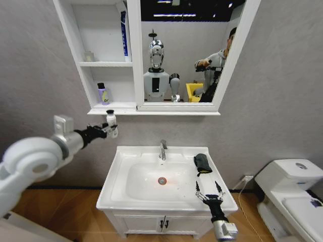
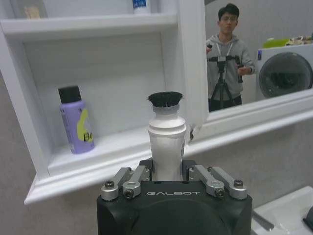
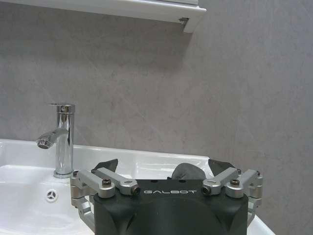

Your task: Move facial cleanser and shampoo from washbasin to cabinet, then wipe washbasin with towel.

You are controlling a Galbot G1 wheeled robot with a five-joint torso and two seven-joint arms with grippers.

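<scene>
Just below the cabinet's lowest shelf, the left gripper is clamped on a white bottle with a dark cap, held upright, its long axis vertical. Seen from the left wrist, the bottle stands between the closed fingers, with the shelf beyond it and slightly higher, so the placement appears to call for a small lift and then a push forward toward the wall. A purple bottle already stands at the far side of that shelf, leaving bare shelf between it and the mirror frame. The left arm is clearly the nearer one to the cabinet. The right gripper waits with fingers spread over the front right rim of the washbasin, and the towel lies on the rim just beyond it, right of the tap.
</scene>
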